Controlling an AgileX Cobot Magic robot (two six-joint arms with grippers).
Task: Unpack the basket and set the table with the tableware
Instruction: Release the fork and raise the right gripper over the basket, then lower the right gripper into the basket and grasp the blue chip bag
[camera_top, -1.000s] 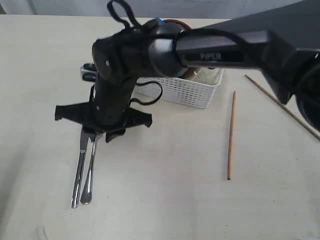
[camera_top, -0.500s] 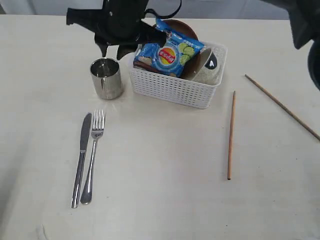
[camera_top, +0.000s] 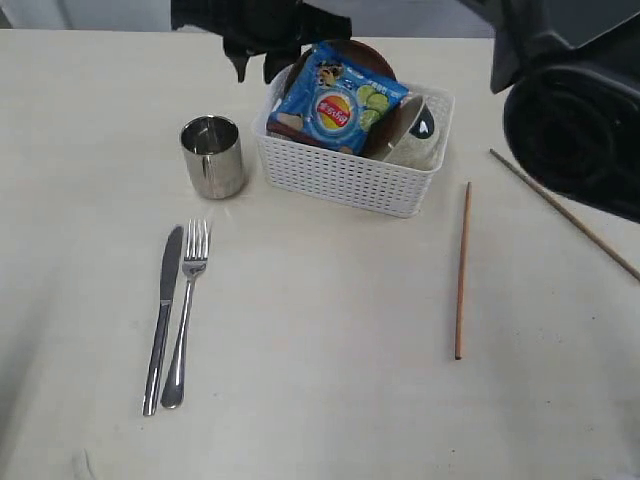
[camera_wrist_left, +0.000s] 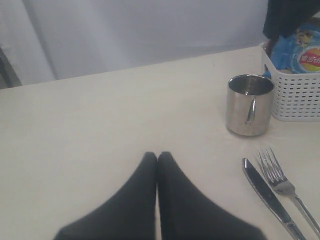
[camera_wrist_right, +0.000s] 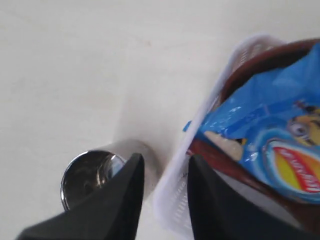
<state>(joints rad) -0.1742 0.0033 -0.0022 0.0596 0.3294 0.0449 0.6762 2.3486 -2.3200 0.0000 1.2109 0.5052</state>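
Observation:
The white basket (camera_top: 345, 172) stands at the back of the table (camera_top: 320, 400). It holds a blue crisp packet (camera_top: 338, 100), a cream bowl (camera_top: 412, 140) and a reddish-brown plate (camera_top: 352, 50). A steel cup (camera_top: 212, 157) stands just left of it. Knife (camera_top: 163, 318) and fork (camera_top: 186, 310) lie side by side at the front left. Two chopsticks (camera_top: 462, 270) (camera_top: 565, 214) lie apart on the right. My right gripper (camera_top: 255, 68) hovers open and empty over the basket's back left corner (camera_wrist_right: 220, 95), next to the cup (camera_wrist_right: 92, 175). My left gripper (camera_wrist_left: 157, 156) is shut and empty, well above bare table, left of the cup (camera_wrist_left: 249, 105).
The right arm's dark bulk (camera_top: 570, 110) fills the upper right of the exterior view, above the far chopstick. In the left wrist view the knife (camera_wrist_left: 267, 197) and fork (camera_wrist_left: 280, 177) lie to the gripper's right, the basket (camera_wrist_left: 295, 95) beyond the cup.
My right arm has swung away from the knife and fork to the far side, above the basket's back left corner. The cutlery, cup and basket now show uncovered.

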